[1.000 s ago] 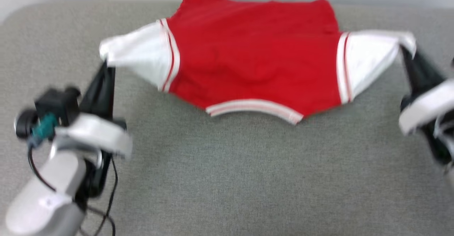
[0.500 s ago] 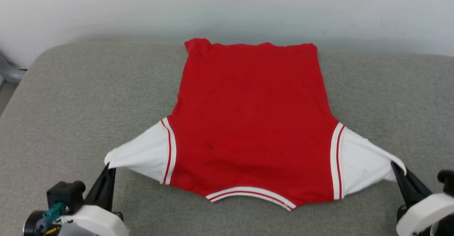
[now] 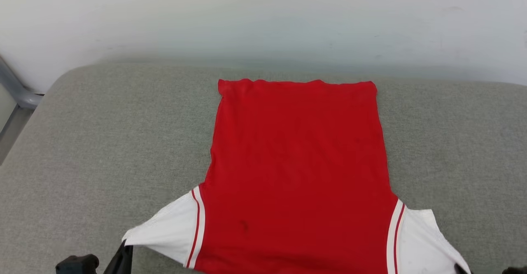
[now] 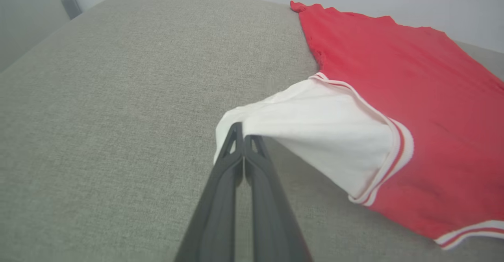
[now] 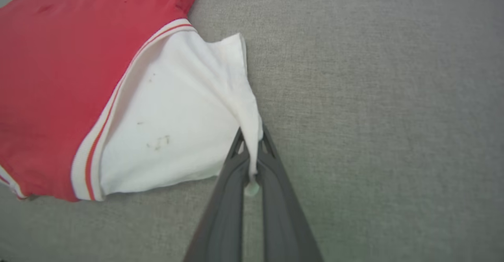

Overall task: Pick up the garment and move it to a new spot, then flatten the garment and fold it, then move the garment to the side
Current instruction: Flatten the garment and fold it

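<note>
shirt (image 3: 296, 162) flat on grey cushion (image 3: 103, 142), plain red side up. left gripper (image 4: 243, 130) clamped on left white sleeve (image 4: 315, 128) tip; right gripper (image 5: 252, 136) clamped on right sleeve (image 5: 177, 96) tip. Small dark marks (image 5: 157, 143) there, unreadable.

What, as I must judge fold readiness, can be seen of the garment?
The garment is a red jersey of soft-looking cloth with white short sleeves and red-white striped trim. It lies spread and mostly smooth on the grey cushion, plain side up, hem toward the wall. The left gripper is shut on one sleeve tip, the right gripper on the other, holding them slightly raised.
</note>
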